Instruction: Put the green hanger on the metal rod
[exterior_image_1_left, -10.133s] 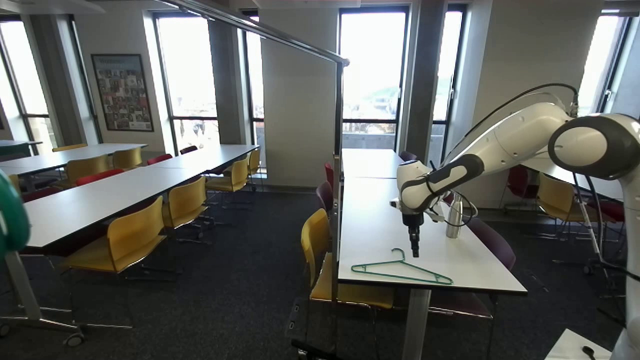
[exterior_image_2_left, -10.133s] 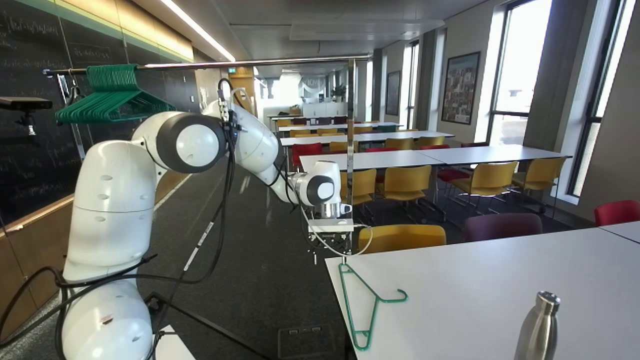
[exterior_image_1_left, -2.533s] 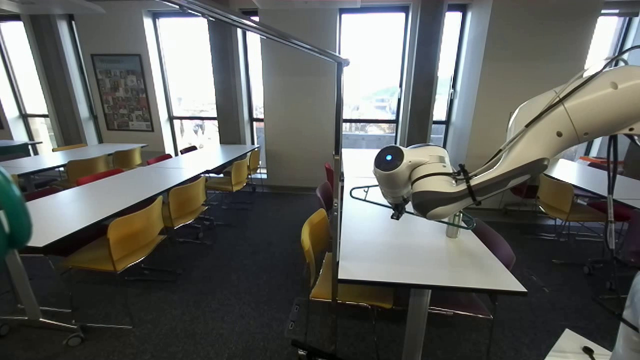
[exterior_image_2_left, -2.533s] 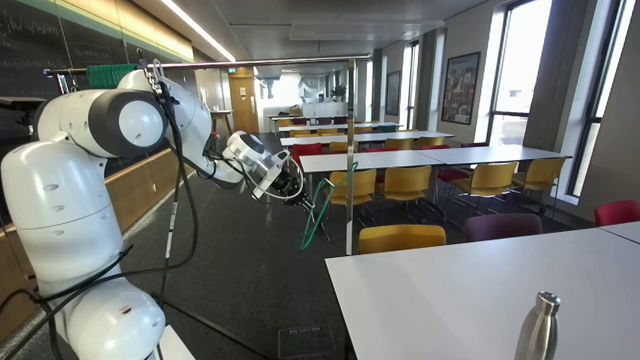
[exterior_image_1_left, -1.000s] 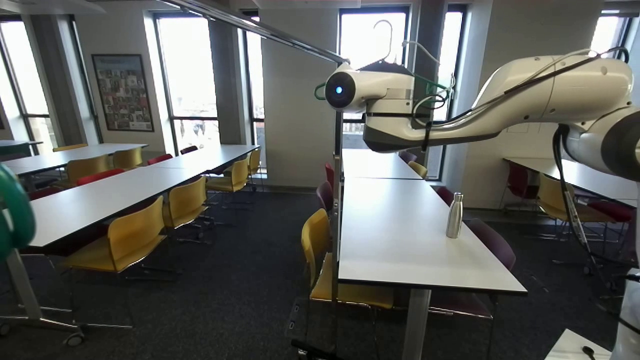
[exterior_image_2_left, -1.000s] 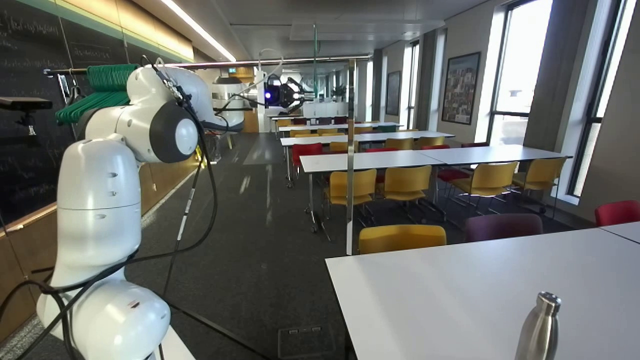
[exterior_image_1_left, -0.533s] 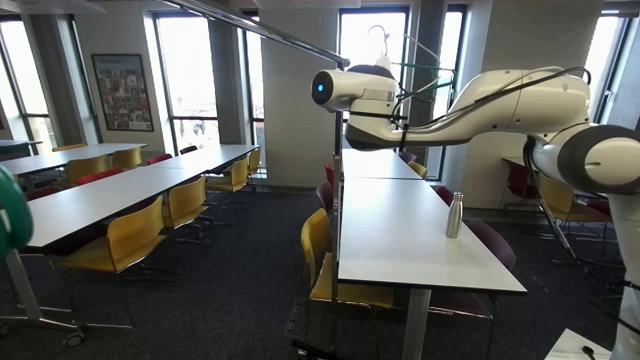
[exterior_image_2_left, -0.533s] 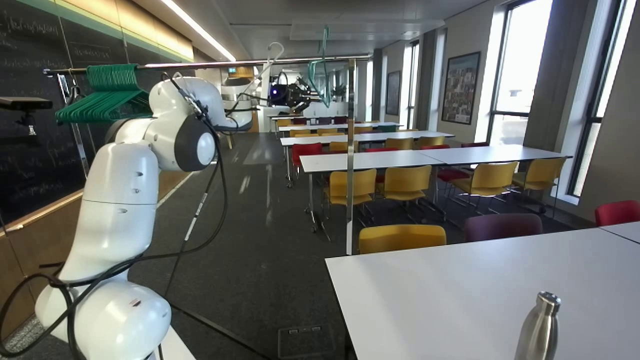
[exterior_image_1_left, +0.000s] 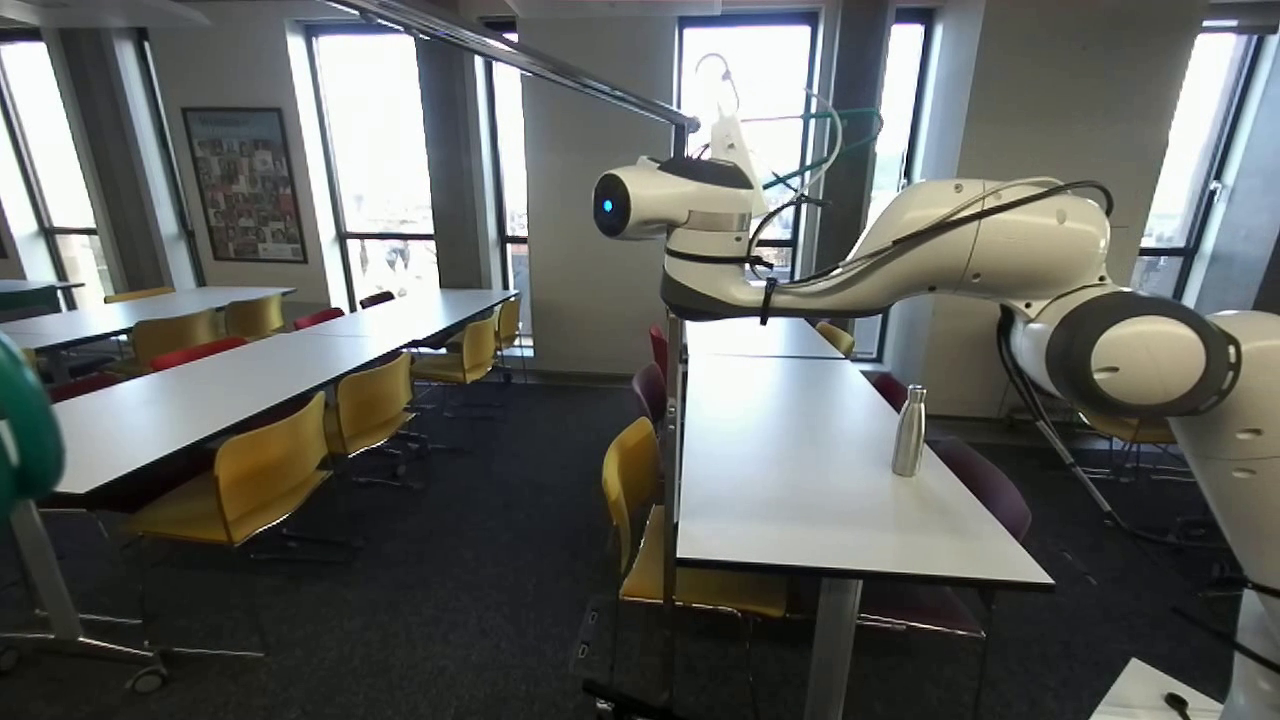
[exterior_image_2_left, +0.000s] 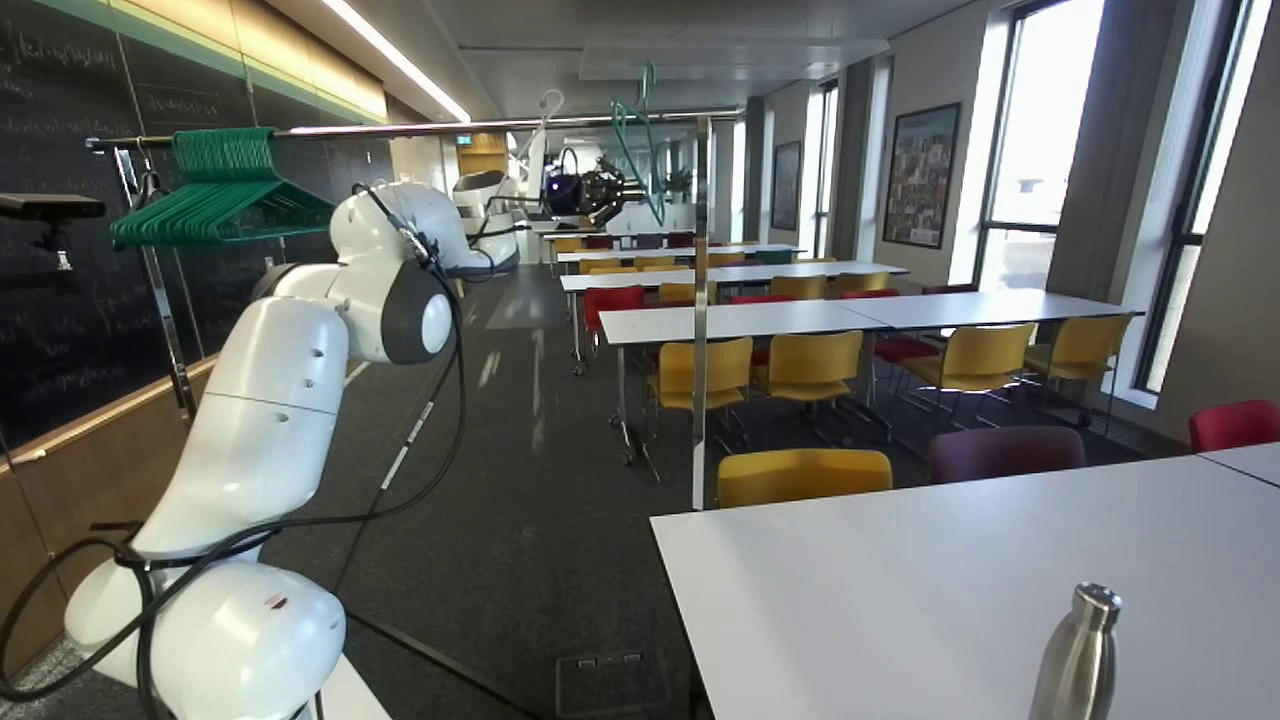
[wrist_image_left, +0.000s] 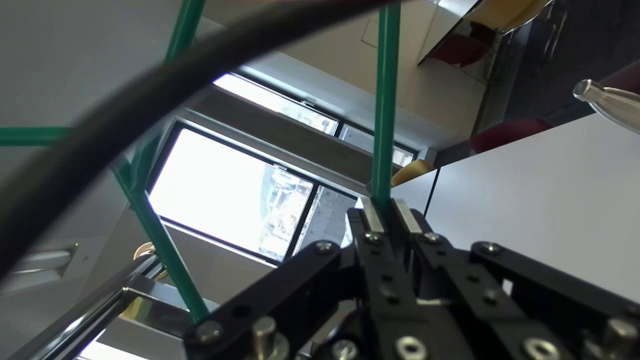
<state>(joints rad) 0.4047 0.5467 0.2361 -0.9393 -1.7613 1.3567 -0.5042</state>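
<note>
My gripper (wrist_image_left: 390, 212) is shut on a long bar of the green hanger (wrist_image_left: 385, 100), pinched between its fingertips in the wrist view. The hanger's slanted bars and the start of its hook stretch off to the left there, partly behind a dark cable. Raised well above the table, the hanger shows in both exterior views (exterior_image_1_left: 850, 112) (exterior_image_2_left: 658, 205); in an exterior view its top reaches higher than the metal rod (exterior_image_2_left: 400, 129). The rod (exterior_image_1_left: 600, 92) crosses at about gripper height; whether hanger and rod touch I cannot tell. The rod's end appears lower left in the wrist view.
Several green hangers (exterior_image_2_left: 225, 195) hang at the rod's far end. An upright post (exterior_image_2_left: 700, 330) carries its near end. Below are a white table (exterior_image_2_left: 900, 590), a steel bottle (exterior_image_1_left: 909, 432) and a yellow chair (exterior_image_1_left: 632, 480). Loose cables (exterior_image_2_left: 455, 400) trail from the arm.
The hanger has been picked up off the table and raised to rod height. Over the last second the arm shifted toward the rod, dipped slightly, and the hanger turned from edge-on.
</note>
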